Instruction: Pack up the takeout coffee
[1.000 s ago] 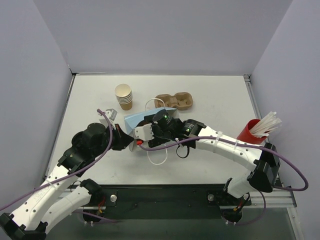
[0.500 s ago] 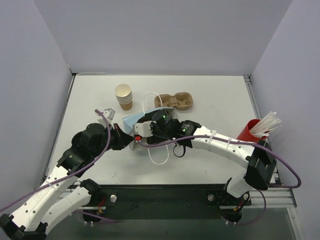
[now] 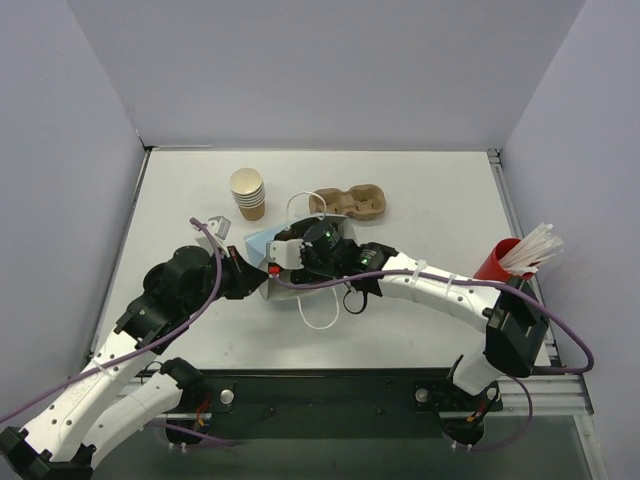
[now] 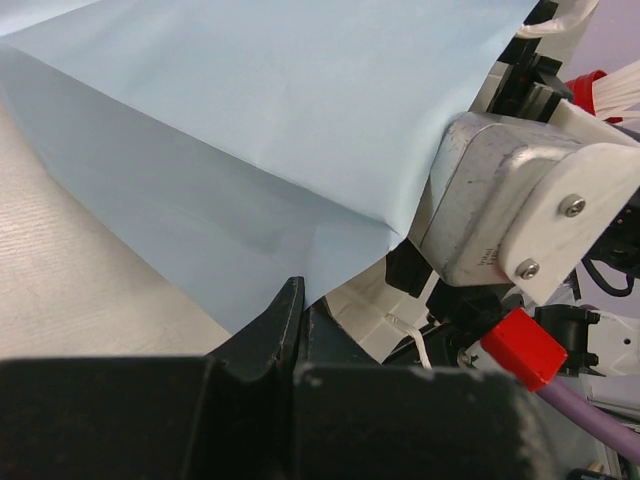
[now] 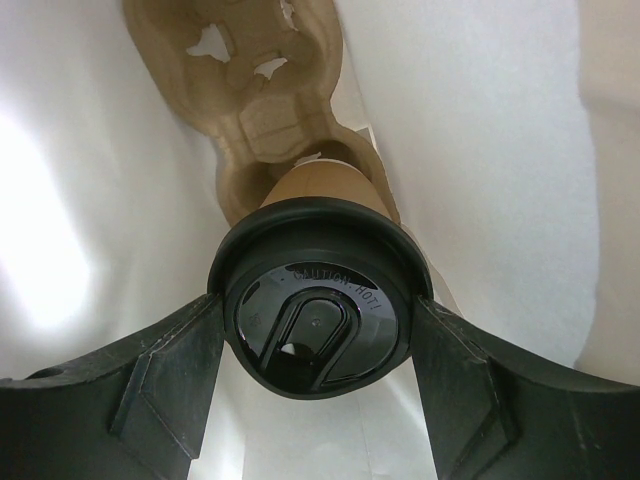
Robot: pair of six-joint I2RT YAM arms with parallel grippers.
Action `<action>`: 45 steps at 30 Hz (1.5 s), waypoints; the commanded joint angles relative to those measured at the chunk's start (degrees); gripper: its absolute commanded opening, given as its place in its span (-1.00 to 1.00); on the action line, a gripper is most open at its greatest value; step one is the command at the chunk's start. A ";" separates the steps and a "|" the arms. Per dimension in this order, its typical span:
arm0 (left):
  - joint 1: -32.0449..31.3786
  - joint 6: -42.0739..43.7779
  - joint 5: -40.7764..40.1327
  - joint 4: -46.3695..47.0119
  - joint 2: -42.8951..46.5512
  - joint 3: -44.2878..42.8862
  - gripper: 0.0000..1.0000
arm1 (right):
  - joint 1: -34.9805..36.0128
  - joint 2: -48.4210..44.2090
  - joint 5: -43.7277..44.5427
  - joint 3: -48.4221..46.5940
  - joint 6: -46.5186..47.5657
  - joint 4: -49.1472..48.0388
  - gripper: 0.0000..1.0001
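Black lid edge touching both fingers.

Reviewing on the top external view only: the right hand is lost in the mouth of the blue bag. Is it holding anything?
Observer: Yes. The right wrist view shows the right hand closed around a tan cup with a black lid.
Operator: Anything beneath it?
Observer: A brown pulp tray lies beyond it. The cup's foot reaches the near hollow, and the far hollow is empty.
Operator: And the other arm?
Observer: In the left wrist view, the left hand has a finger at the folded edge of the blue bag. Whether it pinches the paper is unclear.
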State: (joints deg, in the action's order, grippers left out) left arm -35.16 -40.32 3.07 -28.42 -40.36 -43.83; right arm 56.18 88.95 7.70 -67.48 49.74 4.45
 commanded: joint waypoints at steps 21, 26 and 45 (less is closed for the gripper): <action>0.09 0.15 1.06 -0.67 -1.48 -0.73 -1.00 | -2.75 0.26 -4.01 3.23 2.38 -4.01 -0.35; 0.09 0.32 1.15 -0.93 -1.83 -1.52 -1.00 | -2.74 0.09 -4.28 4.46 4.23 -4.01 -0.36; 0.26 -2.31 2.46 -0.23 -1.83 -1.08 -1.00 | -2.13 -0.35 -0.15 9.39 10.73 -12.27 -0.38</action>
State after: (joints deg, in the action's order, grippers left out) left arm -35.09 -41.32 3.60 -29.78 -42.24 -43.86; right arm 54.08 88.88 4.99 -58.89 58.15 -5.58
